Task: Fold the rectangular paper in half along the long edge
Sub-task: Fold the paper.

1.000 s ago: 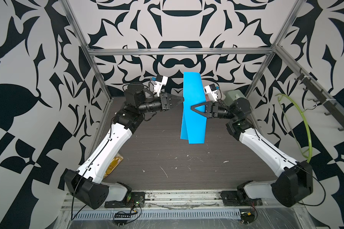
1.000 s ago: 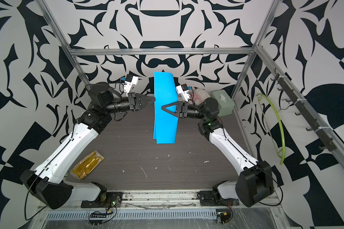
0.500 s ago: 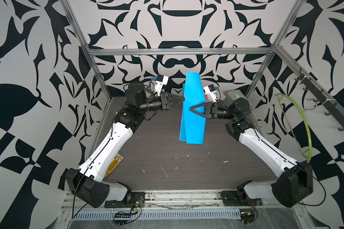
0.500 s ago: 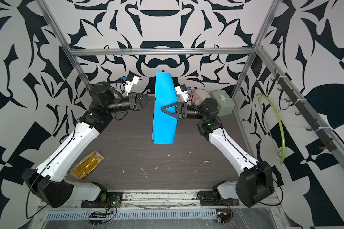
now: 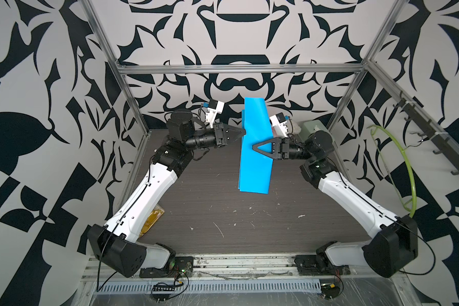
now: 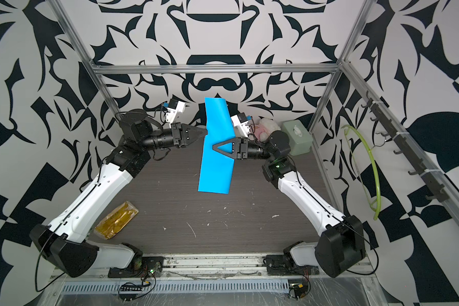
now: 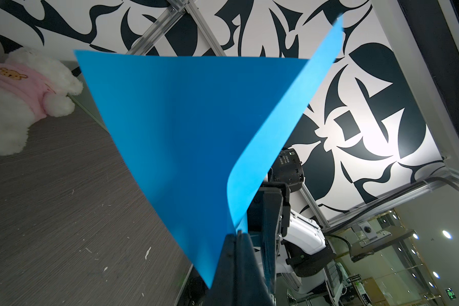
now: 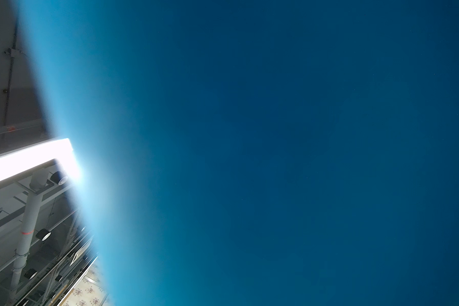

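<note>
The thin, bright sky-blue rectangular paper (image 5: 255, 164) is held upright in the air between the two arms, apparently clear of the dark wood-grain counter (image 5: 210, 212), with its long side running level from front to back in both top views. The left gripper (image 5: 240, 131) is closed tight on one long side of the sheet. In the left wrist view two layers of the paper (image 7: 183, 132) meet at that closed gripper (image 7: 236, 238) and fan apart away from it, so the sheet is bent over on itself but not flattened. The right gripper (image 5: 255, 146) reaches in from the opposite side, with one black triangular finger lying across the near face (its partner is hidden behind the sheet, and the right wrist view shows mostly blue). I cannot tell whether it is clamped on the paper or merely straddling it. As I judge it, the fold is roughly half done: the halves are brought together at one spot, but no sharp crease shows. The edges are not yet lined up along their length, and the sheet has yet to be pressed flat.
</note>
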Robot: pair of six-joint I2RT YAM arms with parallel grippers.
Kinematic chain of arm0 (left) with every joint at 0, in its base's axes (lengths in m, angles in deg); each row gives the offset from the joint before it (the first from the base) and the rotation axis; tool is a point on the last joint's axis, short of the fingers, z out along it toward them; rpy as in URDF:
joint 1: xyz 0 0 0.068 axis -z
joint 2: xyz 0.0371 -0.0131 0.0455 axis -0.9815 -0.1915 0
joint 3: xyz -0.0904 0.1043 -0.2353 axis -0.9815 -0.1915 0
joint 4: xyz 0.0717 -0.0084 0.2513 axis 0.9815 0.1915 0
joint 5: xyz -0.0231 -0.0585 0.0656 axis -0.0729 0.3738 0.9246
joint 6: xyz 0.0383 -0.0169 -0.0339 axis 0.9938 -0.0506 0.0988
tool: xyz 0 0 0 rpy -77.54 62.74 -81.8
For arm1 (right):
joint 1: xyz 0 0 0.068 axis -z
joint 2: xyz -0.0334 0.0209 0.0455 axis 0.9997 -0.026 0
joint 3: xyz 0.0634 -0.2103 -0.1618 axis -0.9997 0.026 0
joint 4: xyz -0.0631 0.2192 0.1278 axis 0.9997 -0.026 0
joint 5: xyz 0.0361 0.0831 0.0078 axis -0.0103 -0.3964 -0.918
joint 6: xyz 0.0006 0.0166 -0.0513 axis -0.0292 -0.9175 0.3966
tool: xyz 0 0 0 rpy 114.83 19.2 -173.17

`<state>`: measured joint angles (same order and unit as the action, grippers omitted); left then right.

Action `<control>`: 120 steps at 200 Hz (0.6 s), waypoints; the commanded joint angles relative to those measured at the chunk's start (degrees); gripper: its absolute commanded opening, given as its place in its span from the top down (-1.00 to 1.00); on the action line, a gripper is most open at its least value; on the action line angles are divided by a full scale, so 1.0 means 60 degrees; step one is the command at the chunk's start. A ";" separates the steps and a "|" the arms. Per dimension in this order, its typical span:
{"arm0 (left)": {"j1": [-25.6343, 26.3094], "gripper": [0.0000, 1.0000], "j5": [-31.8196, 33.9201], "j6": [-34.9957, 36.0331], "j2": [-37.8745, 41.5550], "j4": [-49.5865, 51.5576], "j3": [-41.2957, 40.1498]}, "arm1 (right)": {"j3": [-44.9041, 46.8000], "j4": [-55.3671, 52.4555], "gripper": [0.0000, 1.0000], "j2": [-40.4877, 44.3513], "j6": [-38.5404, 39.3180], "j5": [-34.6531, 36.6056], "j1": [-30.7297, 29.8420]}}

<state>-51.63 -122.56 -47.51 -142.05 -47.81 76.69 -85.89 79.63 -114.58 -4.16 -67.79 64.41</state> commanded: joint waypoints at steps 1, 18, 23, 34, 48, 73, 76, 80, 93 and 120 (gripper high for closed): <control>-0.0029 1.00 -0.0168 0.0010 -0.0052 -0.0349 0.0179 | -0.0453 0.0266 0.34 0.0402 0.0209 -0.0156 -0.0054; -0.0029 1.00 -0.0146 0.0023 -0.0017 -0.0354 0.0145 | -0.0469 0.0121 0.37 0.0420 0.0330 -0.0122 -0.0056; -0.0029 1.00 -0.0152 0.0025 -0.0008 -0.0349 0.0136 | -0.0462 0.0052 0.37 0.0429 0.0392 -0.0087 -0.0052; -0.0029 1.00 -0.0154 0.0025 0.0012 -0.0349 0.0121 | -0.0468 -0.0204 0.40 0.0450 0.0576 -0.0049 -0.0056; -0.0029 1.00 -0.0139 0.0023 0.0042 -0.0336 0.0092 | -0.0469 -0.0504 0.40 0.0507 0.0824 0.0039 -0.0042; -0.0029 1.00 -0.0110 0.0083 0.0120 -0.0248 0.0063 | -0.0484 -0.0607 0.44 0.0564 0.0972 0.0121 -0.0042; -0.0036 1.00 -0.0099 0.0096 0.0125 -0.0239 0.0062 | -0.0484 -0.0600 0.44 0.0560 0.0991 0.0134 -0.0042; -0.0029 1.00 -0.0108 0.0098 0.0143 -0.0232 0.0062 | -0.0485 -0.0616 0.45 0.0561 0.0992 0.0138 -0.0043; -0.0029 1.00 -0.0110 0.0126 0.0173 -0.0203 0.0063 | -0.0498 -0.0648 0.47 0.0565 0.1009 0.0145 -0.0052; -0.0029 1.00 -0.0087 0.0157 0.0197 -0.0188 0.0039 | -0.0484 -0.0739 0.51 0.0652 0.1120 0.0243 -0.0025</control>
<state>-51.63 -122.56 -47.49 -142.18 -48.21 76.69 -86.00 73.70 -112.81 0.65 -67.05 64.41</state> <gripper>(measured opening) 0.047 0.249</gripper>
